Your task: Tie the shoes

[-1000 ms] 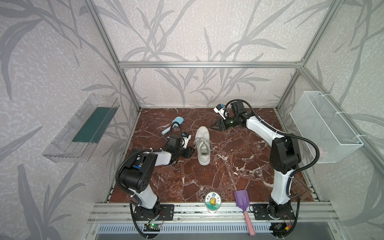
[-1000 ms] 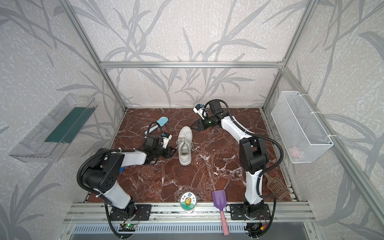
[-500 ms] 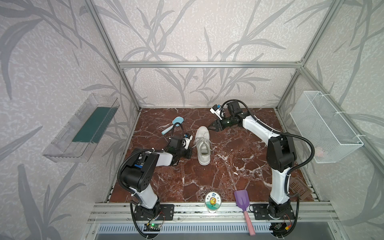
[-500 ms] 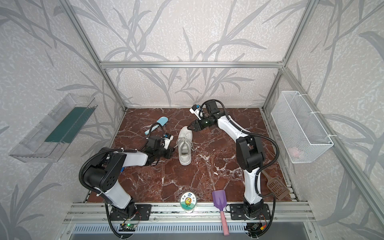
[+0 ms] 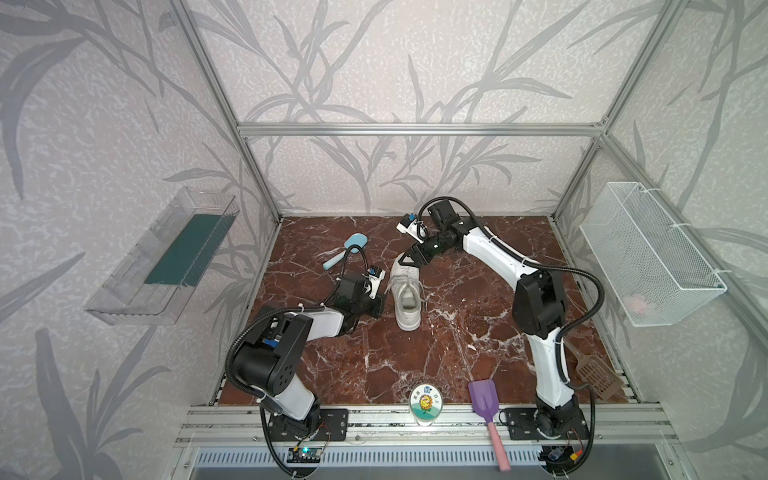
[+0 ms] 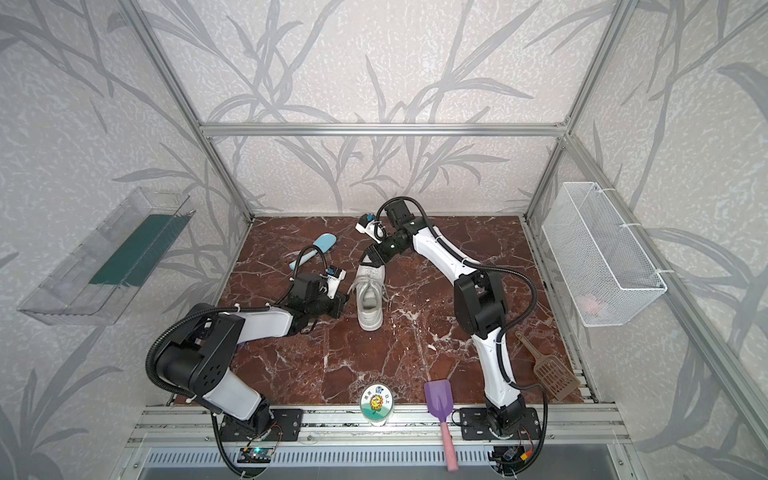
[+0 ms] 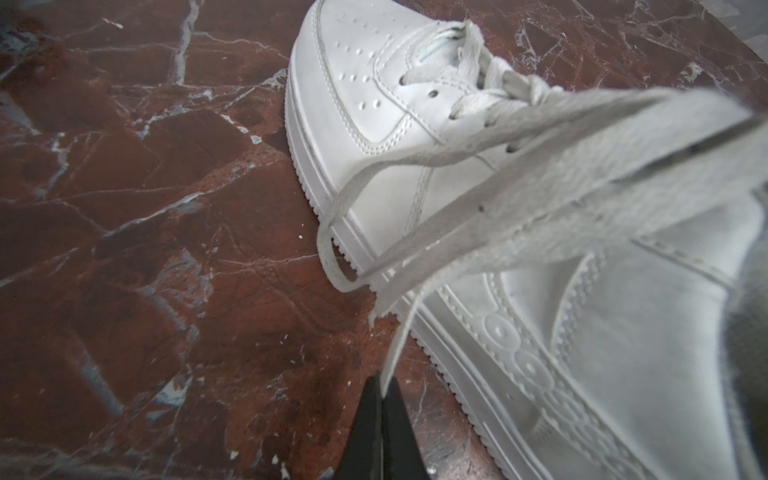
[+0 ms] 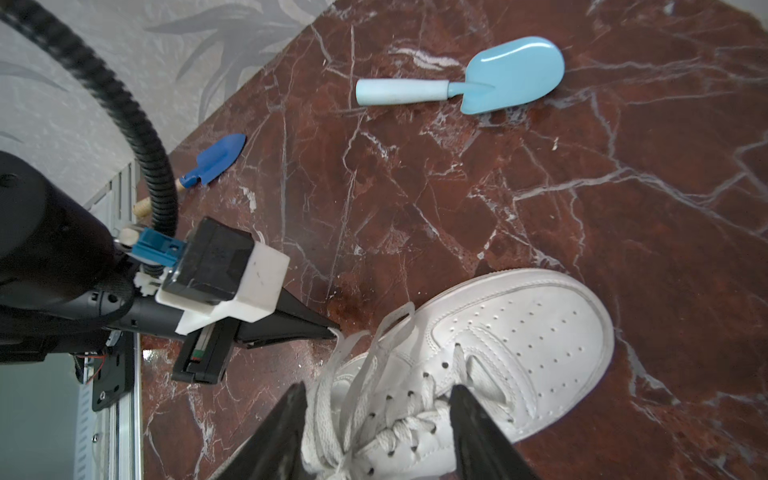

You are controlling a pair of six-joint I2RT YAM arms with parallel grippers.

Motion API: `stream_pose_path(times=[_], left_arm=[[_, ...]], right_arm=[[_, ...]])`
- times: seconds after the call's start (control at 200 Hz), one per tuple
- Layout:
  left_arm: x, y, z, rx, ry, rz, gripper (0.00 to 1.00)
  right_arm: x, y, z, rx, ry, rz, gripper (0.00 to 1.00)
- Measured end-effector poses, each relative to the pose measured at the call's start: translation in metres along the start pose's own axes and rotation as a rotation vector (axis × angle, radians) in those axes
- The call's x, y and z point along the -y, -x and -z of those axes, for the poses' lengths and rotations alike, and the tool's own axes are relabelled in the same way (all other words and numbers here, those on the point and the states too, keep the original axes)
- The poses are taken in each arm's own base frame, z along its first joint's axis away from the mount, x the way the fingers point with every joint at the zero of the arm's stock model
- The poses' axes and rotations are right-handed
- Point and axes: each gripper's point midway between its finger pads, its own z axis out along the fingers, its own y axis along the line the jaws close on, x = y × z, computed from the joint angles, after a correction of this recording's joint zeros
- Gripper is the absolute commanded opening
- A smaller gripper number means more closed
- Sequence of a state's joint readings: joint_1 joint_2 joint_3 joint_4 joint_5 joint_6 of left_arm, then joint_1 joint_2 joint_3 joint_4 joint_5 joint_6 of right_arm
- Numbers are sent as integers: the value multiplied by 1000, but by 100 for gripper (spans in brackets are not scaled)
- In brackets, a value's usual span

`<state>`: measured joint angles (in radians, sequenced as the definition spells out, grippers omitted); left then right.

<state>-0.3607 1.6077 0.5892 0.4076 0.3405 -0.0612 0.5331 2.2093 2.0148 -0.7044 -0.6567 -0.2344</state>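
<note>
Two arms of one build: left arm (image 5: 328, 324) and right arm (image 5: 498, 253), white link shells, bulky black joint housings, white cable ties. Black ribbed cable conduit (image 5: 592, 291) on each. Right gripper (image 8: 378, 388): matte black tapered fingers (image 8: 282, 432). Boxy black-and-white wrist camera block (image 8: 224, 270) with bright blue plastic connector (image 8: 156, 249)

leather sneaker (image 7: 374, 104), cloth laces (image 7: 498, 174), glossy marble table (image 7: 124, 249)

right claw (image 8: 376, 399) spread astride sneaker (image 8: 519, 340) | left claw (image 8: 329, 331) pinching lace (image 8: 351, 353) end | scoop (image 8: 503, 77) apart
</note>
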Motion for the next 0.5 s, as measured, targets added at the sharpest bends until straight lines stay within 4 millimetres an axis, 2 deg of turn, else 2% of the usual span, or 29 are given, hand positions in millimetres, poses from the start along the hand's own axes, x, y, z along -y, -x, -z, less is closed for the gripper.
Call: stream_pose_path(times=[0.245,0.5], left_arm=[[16,3,5,8,-16,-31,0],[16,-8,16,1,8,-18,0]], right_arm=[[-6,-5,-25,-96,0,17,51],[-12,-14,-27,-146,7,5,51]])
